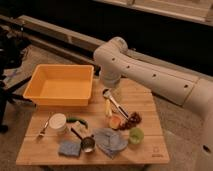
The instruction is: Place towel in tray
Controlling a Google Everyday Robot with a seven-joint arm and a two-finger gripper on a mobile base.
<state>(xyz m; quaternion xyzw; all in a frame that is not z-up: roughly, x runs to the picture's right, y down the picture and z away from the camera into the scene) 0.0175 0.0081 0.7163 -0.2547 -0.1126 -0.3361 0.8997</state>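
The towel [111, 141] is a crumpled blue-grey cloth lying on the wooden table [150, 107] near its front edge, right of centre. The yellow plastic tray [61, 85] stands on the back left of the table, and nothing shows inside it. My white arm reaches in from the right and bends down over the middle of the table. My gripper [110, 90] hangs just right of the tray's right wall, well behind the towel and apart from it.
A metal scoop [115, 104], a yellow piece [107, 108], an orange item [115, 122] and dark grapes [133, 120] lie between gripper and towel. A green cup [135, 135], metal measuring cup [87, 144], small blue cloth [69, 148], white cup [57, 121] and green pepper [78, 120] crowd the front.
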